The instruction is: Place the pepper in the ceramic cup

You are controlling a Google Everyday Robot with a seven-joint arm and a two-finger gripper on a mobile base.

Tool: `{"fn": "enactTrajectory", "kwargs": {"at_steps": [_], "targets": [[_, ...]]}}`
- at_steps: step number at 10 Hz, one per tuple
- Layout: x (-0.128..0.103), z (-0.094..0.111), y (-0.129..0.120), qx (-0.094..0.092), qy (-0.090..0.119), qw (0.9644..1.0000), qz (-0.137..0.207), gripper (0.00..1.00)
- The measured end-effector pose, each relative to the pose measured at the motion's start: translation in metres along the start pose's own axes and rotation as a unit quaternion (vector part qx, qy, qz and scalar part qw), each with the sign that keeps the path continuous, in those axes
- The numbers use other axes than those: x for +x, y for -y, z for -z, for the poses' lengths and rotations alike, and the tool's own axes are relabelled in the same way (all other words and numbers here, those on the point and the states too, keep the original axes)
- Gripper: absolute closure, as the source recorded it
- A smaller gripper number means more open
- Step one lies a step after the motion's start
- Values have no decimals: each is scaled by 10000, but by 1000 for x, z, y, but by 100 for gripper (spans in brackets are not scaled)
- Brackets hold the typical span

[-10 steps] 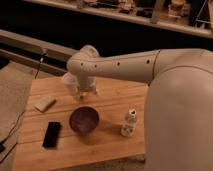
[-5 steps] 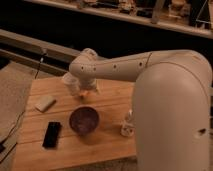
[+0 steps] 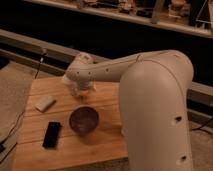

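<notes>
My gripper [image 3: 80, 93] hangs below the pale wrist at the back left of the wooden table [image 3: 105, 107], just behind the purple bowl. The ceramic cup [image 3: 67, 80] shows as a small whitish shape at the wrist's left edge, mostly covered by the arm. A faint orange bit that may be the pepper [image 3: 84, 93] shows at the gripper, just right of the cup; I cannot tell whether it is held.
A dark purple bowl [image 3: 83, 120] stands mid-table in front of the gripper. A black phone [image 3: 51, 134] lies at the front left and a flat whitish block [image 3: 45, 103] at the left. My big arm covers the table's right side. A cable runs along the left.
The arm has swung further across the view and now hides the small white bottle on the right. The gripper stays by the cup behind the bowl.
</notes>
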Motion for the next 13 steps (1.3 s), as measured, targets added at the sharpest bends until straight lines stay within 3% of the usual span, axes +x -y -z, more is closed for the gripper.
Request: {"fn": "enactTrajectory", "kwargs": {"at_steps": [5,13], "targets": [[-19,-23,-2,133,-45,9998,159,35],[-36,-51,-3,132,-269,9994,192,35]]}}
